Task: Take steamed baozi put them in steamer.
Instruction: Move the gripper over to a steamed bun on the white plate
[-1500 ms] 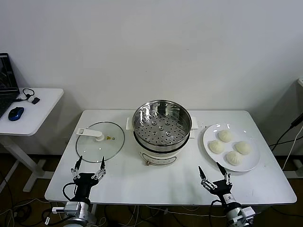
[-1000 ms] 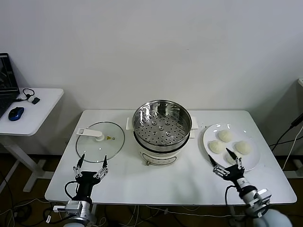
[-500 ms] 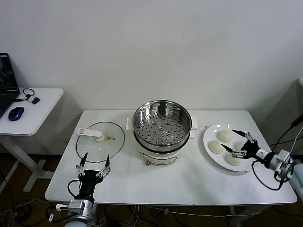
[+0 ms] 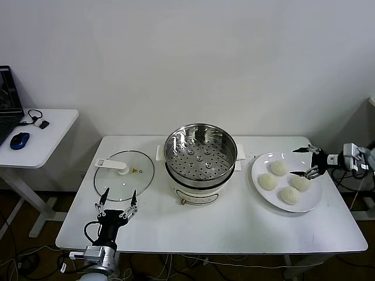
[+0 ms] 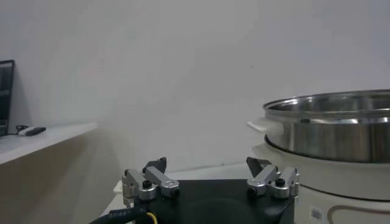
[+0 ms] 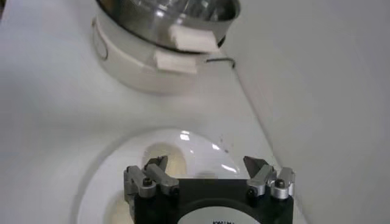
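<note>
The steamer stands near the middle of the white table, toward its back edge: a round, shiny steel basket with a perforated floor, seated on a smooth white pot base with stubby side handles. Four steamed baozi, smooth cream-white domes, lie on a round glossy white plate by the table's right edge. A flat round glass lid with a white knob lies on the table left of the steamer.

The right gripper reaches in from the table's right edge and hangs over the far side of the plate, its thin dark jaws spread wide apart with nothing between them; one tip is close by the right-hand bun, though contact cannot be told. In the right wrist view the right gripper sits above the plate's shiny rim.

The left gripper hovers at the table's front-left corner, pointing level toward the back, jaws apart and empty.
</note>
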Robot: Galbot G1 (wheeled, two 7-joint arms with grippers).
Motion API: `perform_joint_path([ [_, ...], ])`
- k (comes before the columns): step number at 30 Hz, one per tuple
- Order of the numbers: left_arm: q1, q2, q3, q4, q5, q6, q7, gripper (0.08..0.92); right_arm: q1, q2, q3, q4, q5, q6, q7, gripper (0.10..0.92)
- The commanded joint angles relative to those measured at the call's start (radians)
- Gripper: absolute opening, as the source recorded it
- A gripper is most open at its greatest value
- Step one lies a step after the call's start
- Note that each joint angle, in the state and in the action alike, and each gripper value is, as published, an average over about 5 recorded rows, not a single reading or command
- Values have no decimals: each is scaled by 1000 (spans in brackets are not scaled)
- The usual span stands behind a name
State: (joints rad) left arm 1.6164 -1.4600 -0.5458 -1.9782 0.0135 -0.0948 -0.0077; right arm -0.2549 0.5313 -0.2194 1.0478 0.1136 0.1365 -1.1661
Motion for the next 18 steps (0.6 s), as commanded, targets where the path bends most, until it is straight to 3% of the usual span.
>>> perform_joint_path([
  [1,5,-2,-1,-10,0,1,0,823,500,143,-522,-295,-168,44,-124,823],
  [10,11,-10,3,-13,7,3,0,823,459,325,-428,-542,-414,126,-133,823],
  [18,6,-12,2,-11,13,9,-1,823,350,412,-237,-597,-586,160,-78,823],
])
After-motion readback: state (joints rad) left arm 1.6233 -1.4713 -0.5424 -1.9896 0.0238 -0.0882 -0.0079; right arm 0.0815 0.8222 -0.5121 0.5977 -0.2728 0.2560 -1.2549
